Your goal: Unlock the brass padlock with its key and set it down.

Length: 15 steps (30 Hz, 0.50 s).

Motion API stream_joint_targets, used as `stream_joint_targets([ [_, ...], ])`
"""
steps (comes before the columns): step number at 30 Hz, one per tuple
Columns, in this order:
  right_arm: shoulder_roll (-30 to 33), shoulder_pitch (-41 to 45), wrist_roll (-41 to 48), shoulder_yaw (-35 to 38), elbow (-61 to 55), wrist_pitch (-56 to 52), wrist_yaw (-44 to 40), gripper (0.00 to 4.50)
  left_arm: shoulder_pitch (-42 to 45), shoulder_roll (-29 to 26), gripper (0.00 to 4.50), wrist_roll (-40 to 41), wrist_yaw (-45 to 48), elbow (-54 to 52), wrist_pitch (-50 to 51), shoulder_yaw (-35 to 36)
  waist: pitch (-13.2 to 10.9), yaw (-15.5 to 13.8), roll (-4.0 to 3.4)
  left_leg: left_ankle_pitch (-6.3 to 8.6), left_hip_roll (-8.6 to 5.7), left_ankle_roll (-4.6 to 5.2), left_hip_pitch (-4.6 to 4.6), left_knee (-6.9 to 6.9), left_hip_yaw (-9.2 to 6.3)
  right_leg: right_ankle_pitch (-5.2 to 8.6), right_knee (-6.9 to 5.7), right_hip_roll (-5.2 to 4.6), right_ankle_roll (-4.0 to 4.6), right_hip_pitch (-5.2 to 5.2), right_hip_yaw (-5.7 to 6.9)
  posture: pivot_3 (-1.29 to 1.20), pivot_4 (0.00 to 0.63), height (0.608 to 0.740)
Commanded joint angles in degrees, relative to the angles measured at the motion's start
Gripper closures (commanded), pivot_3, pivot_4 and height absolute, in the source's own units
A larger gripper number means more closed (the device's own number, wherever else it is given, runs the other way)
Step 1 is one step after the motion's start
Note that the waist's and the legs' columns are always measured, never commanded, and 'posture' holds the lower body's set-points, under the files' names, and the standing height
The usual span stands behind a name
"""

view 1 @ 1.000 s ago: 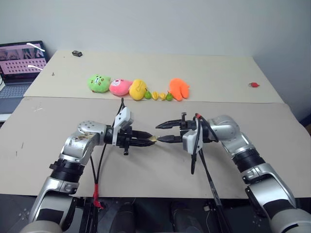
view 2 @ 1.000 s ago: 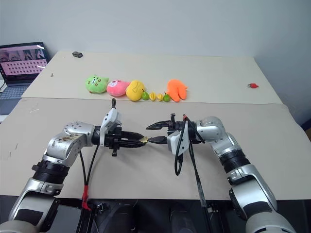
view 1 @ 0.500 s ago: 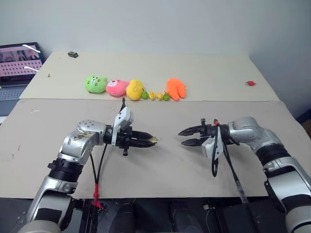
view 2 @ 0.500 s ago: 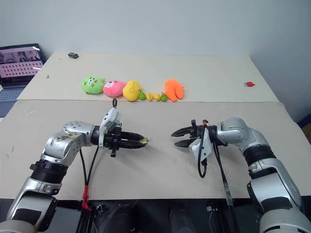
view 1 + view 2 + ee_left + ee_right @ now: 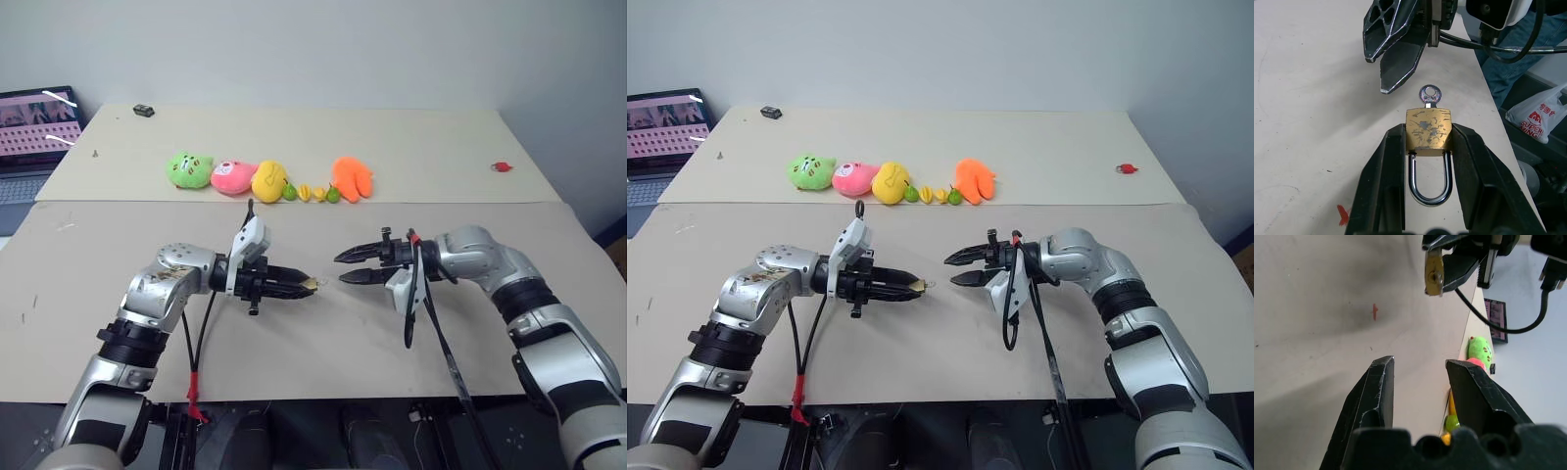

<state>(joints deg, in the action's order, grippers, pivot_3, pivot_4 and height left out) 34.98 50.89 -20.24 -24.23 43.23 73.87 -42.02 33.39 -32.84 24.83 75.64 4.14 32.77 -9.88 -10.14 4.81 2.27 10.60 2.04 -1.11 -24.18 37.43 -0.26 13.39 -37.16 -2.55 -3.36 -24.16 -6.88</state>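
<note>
Brass padlock (image 5: 1428, 131) sits clamped between the left gripper's (image 5: 302, 284) two black fingers, held above the tan table (image 5: 323, 338); its silvery shackle points back toward the wrist. Key (image 5: 1429, 94) stands in the lock body, bow sticking out toward the right gripper (image 5: 342, 266). That gripper faces it, near but apart, jaws spread with nothing between them. Plush toys (image 5: 269, 180) line the far table.
</note>
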Motion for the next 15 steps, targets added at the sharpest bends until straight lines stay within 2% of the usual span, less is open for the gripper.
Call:
stream_joint_targets([
  [1,0.1,-0.2,4.2,-1.1,-5.0,-0.3,-0.1,2.34,0.7,0.0,3.67,1.0,0.2,-2.1,-0.1,0.4,0.0,0.0,0.0,0.0,0.0,0.0,0.0,0.0,0.0,0.0,0.0,0.0,0.0,0.0,0.0,0.0,0.15,0.717],
  [7,0.3,-1.4,7.6,-3.1,-10.0,-2.4,-1.4,2.34,0.6,-0.1,3.67,1.0,0.3,-2.1,-0.2,0.4,0.0,-0.1,0.0,0.0,0.01,0.0,0.0,0.0,0.0,0.0,-0.01,0.0,0.0,0.01,0.0,0.0,0.15,0.717],
  [15,-2.3,0.0,6.8,-3.4,-9.6,-3.5,-0.7,2.34,0.6,0.1,3.67,0.9,0.2,-2.2,-0.2,0.2,0.0,-0.1,0.0,0.0,0.01,0.0,0.0,0.0,0.0,0.0,-0.01,0.01,0.0,-0.01,0.0,0.0,0.15,0.717],
])
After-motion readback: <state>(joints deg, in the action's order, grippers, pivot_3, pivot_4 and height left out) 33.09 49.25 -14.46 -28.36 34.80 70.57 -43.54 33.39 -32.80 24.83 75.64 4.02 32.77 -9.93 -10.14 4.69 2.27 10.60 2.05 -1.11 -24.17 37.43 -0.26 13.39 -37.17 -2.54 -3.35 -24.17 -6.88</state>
